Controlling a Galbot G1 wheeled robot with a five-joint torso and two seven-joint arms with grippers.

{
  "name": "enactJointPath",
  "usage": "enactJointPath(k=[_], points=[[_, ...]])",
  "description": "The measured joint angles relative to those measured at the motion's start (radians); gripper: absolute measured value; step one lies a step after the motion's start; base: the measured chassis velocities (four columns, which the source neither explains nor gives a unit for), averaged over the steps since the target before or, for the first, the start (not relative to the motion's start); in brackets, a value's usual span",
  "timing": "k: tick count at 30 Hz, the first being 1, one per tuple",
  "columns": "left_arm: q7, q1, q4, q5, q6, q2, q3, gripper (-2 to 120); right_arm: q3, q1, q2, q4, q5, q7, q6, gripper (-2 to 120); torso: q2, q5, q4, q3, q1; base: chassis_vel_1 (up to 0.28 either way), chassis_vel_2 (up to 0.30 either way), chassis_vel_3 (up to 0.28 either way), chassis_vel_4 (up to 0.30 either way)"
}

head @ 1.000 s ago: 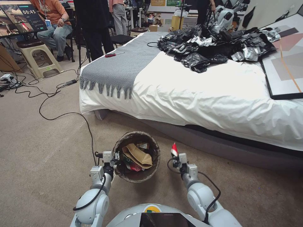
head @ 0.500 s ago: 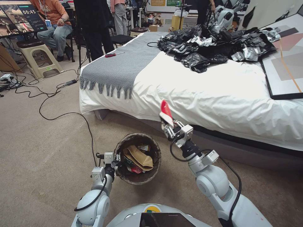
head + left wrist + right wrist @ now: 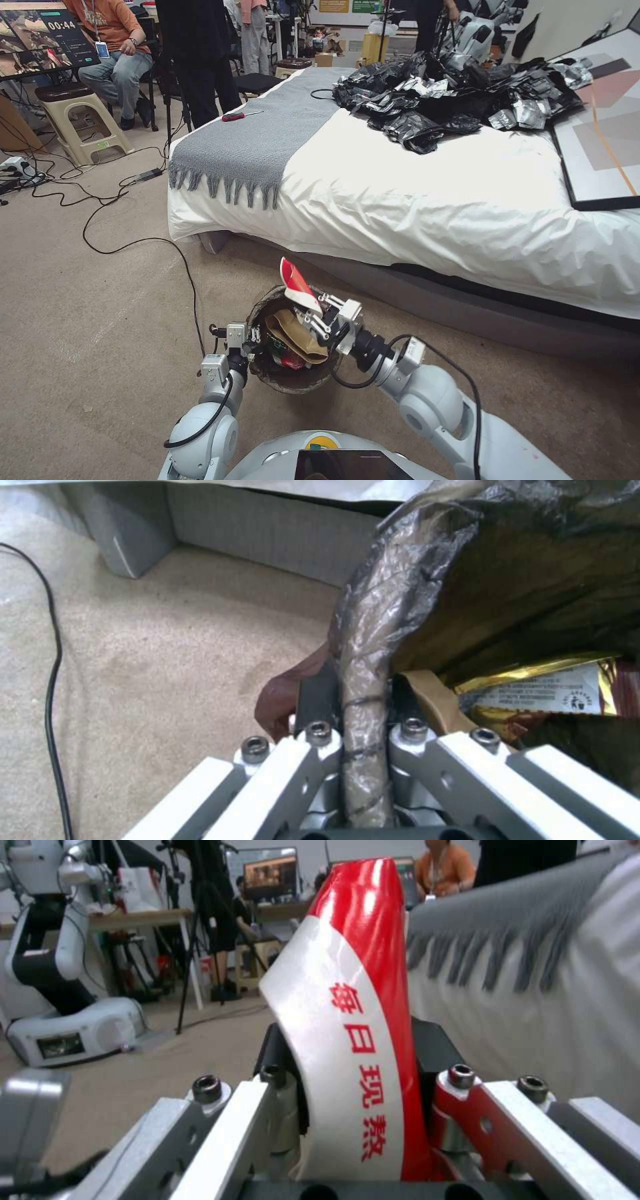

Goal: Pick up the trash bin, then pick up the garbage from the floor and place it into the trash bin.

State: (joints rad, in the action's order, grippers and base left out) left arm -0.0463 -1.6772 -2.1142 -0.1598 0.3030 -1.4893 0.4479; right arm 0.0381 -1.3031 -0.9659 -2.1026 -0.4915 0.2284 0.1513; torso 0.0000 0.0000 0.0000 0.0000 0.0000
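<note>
The bin (image 3: 293, 377) sits on the floor beside the bed (image 3: 427, 200). The left gripper (image 3: 357, 715) has its fingers clamped on the bin's rim, as the left wrist view shows. The right gripper (image 3: 319, 321) hangs over the bin's mouth, fingers pinching a flattened red-and-white cup (image 3: 360, 1040). Bare carpet (image 3: 100, 320) lies open to the left.

Crumpled brown paper bag (image 3: 293, 331) and wrappers fill much of the small round bag-lined trash bin (image 3: 267, 303); the white bed (image 3: 413, 200) stands close behind, open carpet (image 3: 100, 333) lies left.
</note>
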Motion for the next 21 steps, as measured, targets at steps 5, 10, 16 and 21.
enactJointPath(k=[5, 10, 16, 21], points=[[-0.001, 0.000, -0.003, 0.000, 0.000, -0.001, -0.001, 2, 0.034, 0.008, -0.022, 0.085, 0.014, -0.013, 0.005, 23, 0.000, 0.0000, 0.0000, 0.000, 0.000, 0.000, 0.000, 0.000, 0.000], [-0.001, 0.001, -0.007, -0.001, 0.001, -0.003, -0.001, 2, 0.041, 0.008, -0.036, 0.137, 0.029, -0.026, 0.009, 23, 0.000, -0.0001, 0.0000, 0.000, 0.000, 0.000, 0.000, 0.000, 0.000], [-0.001, 0.003, -0.007, -0.003, 0.002, -0.003, -0.001, 2, 0.045, 0.004, -0.051, 0.157, 0.036, -0.032, 0.008, 28, 0.000, -0.0001, 0.0000, 0.000, 0.000, 0.000, 0.000, 0.000, 0.000], [-0.001, 0.006, -0.008, -0.005, 0.005, -0.002, 0.000, 2, 0.048, 0.003, -0.060, 0.163, 0.042, -0.032, 0.008, 55, 0.000, -0.0001, 0.0000, 0.000, 0.000, 0.000, 0.000, 0.000, 0.000]])
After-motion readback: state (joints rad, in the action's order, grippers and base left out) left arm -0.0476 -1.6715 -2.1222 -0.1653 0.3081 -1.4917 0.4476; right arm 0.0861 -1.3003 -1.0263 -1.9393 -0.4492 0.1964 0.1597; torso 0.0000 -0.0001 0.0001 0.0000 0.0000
